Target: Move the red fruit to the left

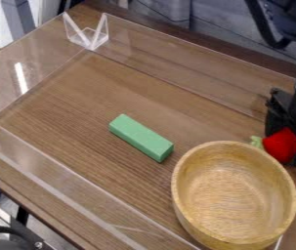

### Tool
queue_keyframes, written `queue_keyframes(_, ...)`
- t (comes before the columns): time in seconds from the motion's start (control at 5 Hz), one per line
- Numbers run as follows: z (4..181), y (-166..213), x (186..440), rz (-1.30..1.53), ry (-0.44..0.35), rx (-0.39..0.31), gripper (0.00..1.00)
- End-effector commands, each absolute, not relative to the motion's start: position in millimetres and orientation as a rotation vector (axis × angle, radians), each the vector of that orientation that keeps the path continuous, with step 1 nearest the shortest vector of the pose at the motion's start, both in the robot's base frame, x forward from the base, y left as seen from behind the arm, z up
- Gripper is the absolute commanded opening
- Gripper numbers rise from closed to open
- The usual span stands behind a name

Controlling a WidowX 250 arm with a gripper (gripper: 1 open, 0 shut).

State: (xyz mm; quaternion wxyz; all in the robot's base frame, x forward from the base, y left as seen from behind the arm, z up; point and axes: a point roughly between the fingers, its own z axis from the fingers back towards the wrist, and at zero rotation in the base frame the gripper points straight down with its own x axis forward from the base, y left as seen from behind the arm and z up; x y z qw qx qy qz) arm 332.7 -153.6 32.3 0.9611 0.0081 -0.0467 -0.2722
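Note:
The red fruit (pixel 284 146) is small, round and bright red with a bit of green at its left side. It rests on the wooden table at the far right, just behind the rim of the wooden bowl (pixel 190 168). My gripper (pixel 287 135) points down right over it, partly cut off by the picture's right edge. Its black fingers stand apart on either side of the fruit, whose round top now shows between them. The fruit's lower part is hidden by the bowl's rim.
A green rectangular block (pixel 140 138) lies mid-table, left of the bowl. Clear plastic walls (pixel 33 83) fence the table's left and front sides. A small clear stand (pixel 88 32) sits at the back left.

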Motion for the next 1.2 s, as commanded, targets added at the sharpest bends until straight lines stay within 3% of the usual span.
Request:
queue_keyframes(0.0,47.8,-158.2,337.4,-0.565,-0.155,0.011,0.0)
queue_keyframes(0.2,61.4,-157.2,339.9,-0.597,-0.164,0.009,1.0)
queue_keyframes(0.4,75.2,-156.2,342.7,-0.625,-0.172,0.006,1.0)
queue_keyframes(0.6,94.0,-151.9,338.2,-0.595,-0.216,0.02,0.0)
queue_keyframes(1.0,149.5,-101.8,322.7,-0.482,-0.316,0.084,0.0)
